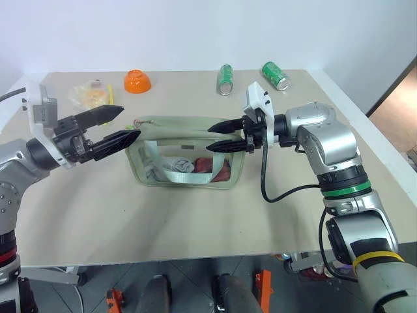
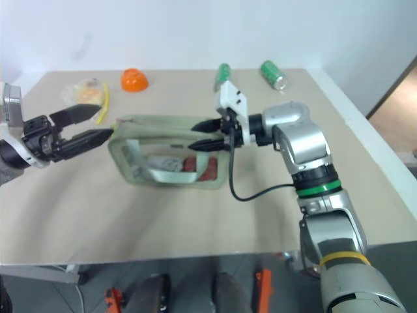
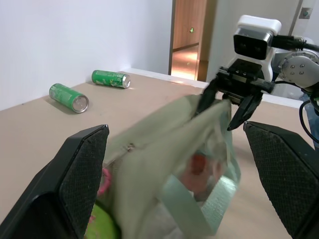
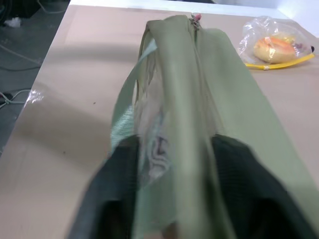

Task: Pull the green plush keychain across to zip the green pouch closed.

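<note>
- Two black-fingered grippers face each other across a beige table [image 1: 195, 222], with the green pouch [image 1: 186, 153] lying between them, its long axis running from one gripper to the other.
- Left gripper [image 1: 112, 130] hovers at the pouch's left end, fingers spread wide and holding nothing; the lower fingertip sits just beside the pouch's end wall.
- Right gripper [image 1: 225, 136] is at the pouch's right end, its jaws partly apart and straddling the top fabric ridge there; whether the pads press the cloth cannot be told.
- Green plush keychain [image 3: 102, 225] sits at the pouch's left end, seen in the left wrist view as a lime fuzzy patch with a pinkish ring, low between the left fingers and just beside the pouch fabric.
- Judged from this, the left gripper is far nearer the keychain, and the pull would run along the zip line toward the right gripper.
- Two green cans [image 1: 225, 79], an orange bowl [image 1: 137, 81] and a clear bag of yellow food [image 1: 91, 94] lie well apart at the table's far side.
</note>
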